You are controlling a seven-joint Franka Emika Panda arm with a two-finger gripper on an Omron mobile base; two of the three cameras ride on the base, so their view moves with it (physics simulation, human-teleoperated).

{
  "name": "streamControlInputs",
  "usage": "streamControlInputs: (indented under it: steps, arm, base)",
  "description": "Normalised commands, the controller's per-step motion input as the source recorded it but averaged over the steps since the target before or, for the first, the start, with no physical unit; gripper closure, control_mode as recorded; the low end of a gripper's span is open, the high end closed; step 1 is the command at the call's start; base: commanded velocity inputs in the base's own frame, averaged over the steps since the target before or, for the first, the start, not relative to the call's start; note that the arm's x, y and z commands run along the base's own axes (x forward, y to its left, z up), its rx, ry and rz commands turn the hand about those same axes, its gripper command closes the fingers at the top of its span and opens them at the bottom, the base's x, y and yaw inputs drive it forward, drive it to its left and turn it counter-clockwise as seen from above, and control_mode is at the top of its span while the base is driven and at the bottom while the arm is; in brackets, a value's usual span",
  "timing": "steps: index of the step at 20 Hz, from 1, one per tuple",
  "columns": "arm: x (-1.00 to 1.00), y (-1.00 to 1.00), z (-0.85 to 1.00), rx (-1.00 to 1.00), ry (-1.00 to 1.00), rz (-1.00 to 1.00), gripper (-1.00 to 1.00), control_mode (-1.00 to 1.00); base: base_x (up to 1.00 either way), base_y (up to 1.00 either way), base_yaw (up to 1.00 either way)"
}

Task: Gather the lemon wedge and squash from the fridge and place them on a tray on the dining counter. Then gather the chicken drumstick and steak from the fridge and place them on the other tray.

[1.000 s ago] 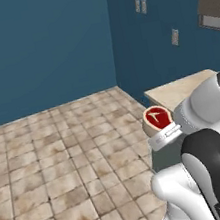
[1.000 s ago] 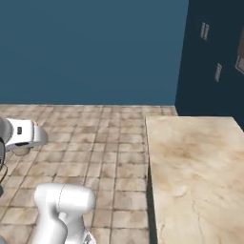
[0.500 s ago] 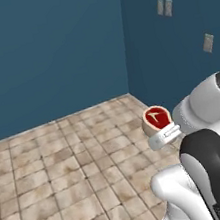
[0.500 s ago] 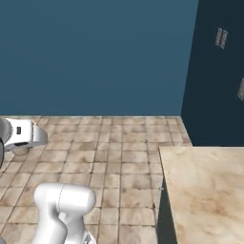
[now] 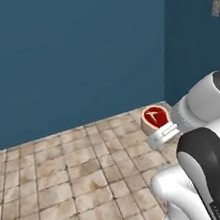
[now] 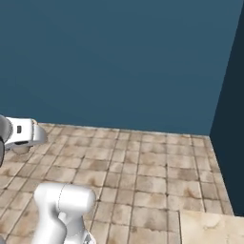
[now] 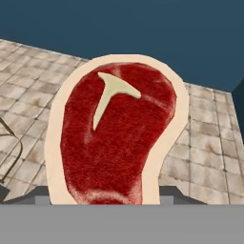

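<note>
The steak (image 7: 114,138) is a raw, dark-red slab with a pale fat rim and a cream T-shaped bone, standing upright in the gripper (image 5: 160,133), whose fingers pinch its lower edge above the tiled floor (image 5: 69,185). Against the earlier frames, the whole scene has swung. The blue wall (image 6: 119,62) now spans both base views. Only a corner of the dining counter (image 6: 209,228) remains at lower right.

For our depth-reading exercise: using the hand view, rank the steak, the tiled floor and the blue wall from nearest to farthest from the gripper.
1. Steak: held in the gripper, rising straight ahead of the camera.
2. Tiled floor: behind and below the steak, spreading to both sides.
3. Blue wall: farthest, across the top, where the floor ends.
</note>
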Motion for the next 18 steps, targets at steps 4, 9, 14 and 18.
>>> streamControlInputs:
  steps: [4,9,14,18]
  arm:
    - [0.00,0.00,0.00,0.00,0.00,0.00,1.00,1.00]
    - [0.00,0.00,0.00,0.00,0.00,0.00,1.00,1.00]
    - [0.00,0.00,0.00,0.00,0.00,0.00,1.00,1.00]
    - [0.00,0.00,0.00,0.00,0.00,0.00,1.00,1.00]
  base:
    - [1.00,0.00,0.39]
    - [1.00,0.00,0.42]
    - [0.95,0.00,0.43]
    - [0.93,0.01,0.42]
